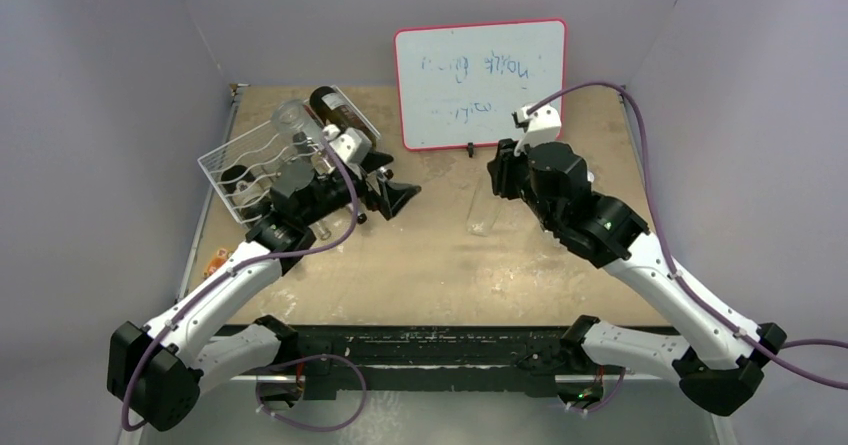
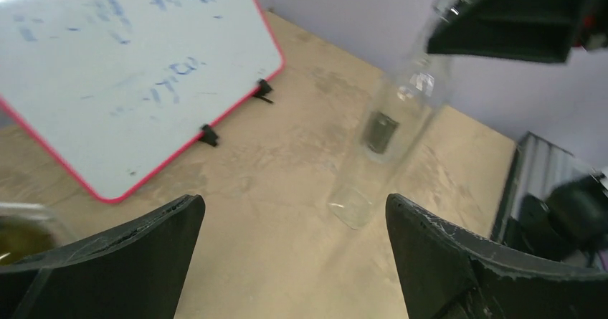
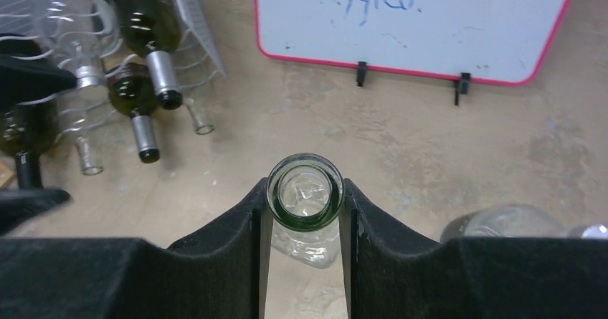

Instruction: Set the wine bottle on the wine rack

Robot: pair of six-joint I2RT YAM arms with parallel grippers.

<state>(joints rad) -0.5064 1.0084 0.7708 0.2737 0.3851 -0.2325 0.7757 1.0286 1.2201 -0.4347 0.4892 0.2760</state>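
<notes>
Starting at the left of the overhead view, the wine rack (image 1: pixel 232 168) sits at the far-left corner of the table (image 1: pixel 430 275). It already carries several bottles, dark ones (image 1: pixel 338 111) and clear ones, lying with their necks pointing out toward roughly 4 or 5 o'clock. Just beside its right end hangs the left gripper (image 1: pixel 392 185), fingers spread wide with nothing between them. Its wrist camera looks across bare tabletop at the wine bottle (image 2: pixel 380 147), which is well apart from it at about 3 o'clock. That bottle is clear glass and stands close to upright near the table's middle, in front of the whiteboard (image 1: pixel 480 80). Whether its base rests on the wood or hangs just above it I cannot tell. The right gripper (image 3: pixel 305 204) is closed on the neck just under the lip, one finger on either side, and its camera looks straight down the open mouth. So the right arm has the bottle, and the left arm, though nearer the rack, takes no part in the hold. From the held bottle the rack lies at about 9 to 10 o'clock, with the left gripper between the two. The bottle's long axis is near vertical while the racked bottles lie down, so I judge it must be tipped over as well as carried left, and steered past the left arm.
</notes>
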